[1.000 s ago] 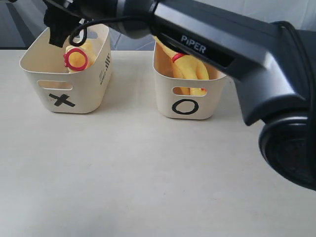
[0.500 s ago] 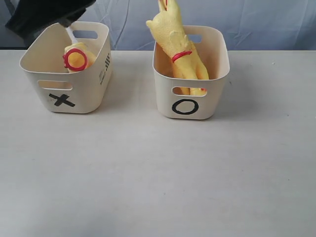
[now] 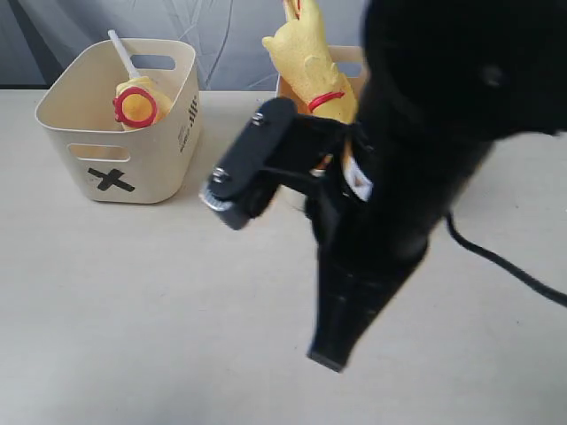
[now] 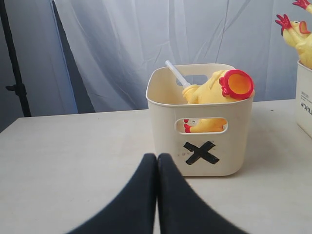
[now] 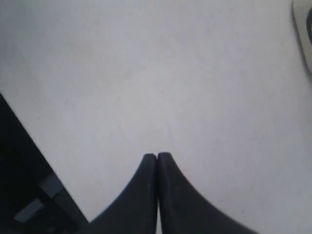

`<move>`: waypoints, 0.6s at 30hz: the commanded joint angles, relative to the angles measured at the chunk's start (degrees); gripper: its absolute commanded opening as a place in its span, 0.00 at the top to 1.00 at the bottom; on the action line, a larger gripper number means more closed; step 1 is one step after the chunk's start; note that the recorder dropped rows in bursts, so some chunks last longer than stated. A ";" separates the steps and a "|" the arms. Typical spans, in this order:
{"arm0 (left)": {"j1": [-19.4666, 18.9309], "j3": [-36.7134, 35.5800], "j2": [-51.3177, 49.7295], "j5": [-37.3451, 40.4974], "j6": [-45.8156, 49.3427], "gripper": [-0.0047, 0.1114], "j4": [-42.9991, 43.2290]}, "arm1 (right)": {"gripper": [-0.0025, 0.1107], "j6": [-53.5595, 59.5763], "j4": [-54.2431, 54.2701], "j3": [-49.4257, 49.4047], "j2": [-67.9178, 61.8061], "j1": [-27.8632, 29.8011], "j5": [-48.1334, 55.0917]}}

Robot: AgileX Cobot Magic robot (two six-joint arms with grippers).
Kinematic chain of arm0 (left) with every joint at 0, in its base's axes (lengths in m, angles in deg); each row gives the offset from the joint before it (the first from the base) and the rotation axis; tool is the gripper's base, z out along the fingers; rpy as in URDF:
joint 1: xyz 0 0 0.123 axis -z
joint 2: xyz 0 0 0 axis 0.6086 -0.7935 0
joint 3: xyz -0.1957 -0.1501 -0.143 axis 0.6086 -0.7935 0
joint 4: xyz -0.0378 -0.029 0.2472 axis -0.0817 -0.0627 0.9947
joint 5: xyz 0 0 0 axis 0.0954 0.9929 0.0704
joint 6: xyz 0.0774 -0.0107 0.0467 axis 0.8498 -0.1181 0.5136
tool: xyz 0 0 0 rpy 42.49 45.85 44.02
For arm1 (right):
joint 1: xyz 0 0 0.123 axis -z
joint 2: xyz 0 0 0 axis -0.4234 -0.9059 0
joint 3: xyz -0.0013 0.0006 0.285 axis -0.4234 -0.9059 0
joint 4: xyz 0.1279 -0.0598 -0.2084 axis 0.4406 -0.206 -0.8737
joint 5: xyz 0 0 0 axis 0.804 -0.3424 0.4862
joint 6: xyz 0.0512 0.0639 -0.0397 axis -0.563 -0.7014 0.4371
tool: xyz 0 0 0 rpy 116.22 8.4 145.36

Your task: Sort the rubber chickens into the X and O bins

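The X bin (image 3: pixel 120 133) stands at the back left and holds a yellow rubber chicken (image 3: pixel 135 104) with a red ring and a white neck tube. Another chicken (image 3: pixel 306 57) sticks up out of the O bin (image 3: pixel 285 88), which a black arm mostly hides. My right gripper (image 3: pixel 330 357) points down over the table's middle, shut and empty (image 5: pixel 157 156). My left gripper (image 4: pixel 157 156) is shut and empty, well above the table and short of the X bin (image 4: pixel 200 122). The chicken (image 4: pixel 219 87) lies inside that bin.
Yellow chicken heads with red combs (image 4: pixel 292 31) rise above the O bin's edge (image 4: pixel 304 102). A bin corner (image 5: pixel 304 34) shows beside bare table (image 5: pixel 146 73). A dark area (image 5: pixel 24 185) lies past the table edge.
A black arm has swung across the exterior view in front of the O bin. It is no longer above the X bin. The chickens and bins stayed put.
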 commanded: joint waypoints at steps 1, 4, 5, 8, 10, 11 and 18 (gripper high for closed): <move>0.00 0.17 0.30 -0.45 0.01 0.96 -0.39 | 0.98 -3.29 -7.21 -8.72 8.75 0.61 -0.21; 0.00 0.17 0.30 -0.45 0.01 0.96 -0.39 | 0.98 -4.01 -26.82 -14.38 11.70 3.96 -0.21; 0.00 0.17 0.30 -0.45 0.01 0.96 -0.39 | 0.98 -4.01 -28.91 -16.08 12.66 6.12 -0.21; 0.00 0.17 0.30 -0.45 0.01 0.96 -0.39 | 0.98 -4.01 -24.73 -19.50 16.69 13.77 -0.21; 0.00 0.17 0.30 -0.45 0.01 0.96 -0.39 | 0.98 -4.01 -20.10 -22.23 21.28 20.91 -12.60; 0.00 0.17 0.30 -0.45 0.01 0.96 -0.39 | 0.98 -3.88 -18.37 -23.56 23.40 24.10 -18.85; 0.00 0.17 0.30 -0.45 0.01 0.96 -0.39 | 0.98 -3.88 -15.91 -32.36 39.20 44.95 -50.25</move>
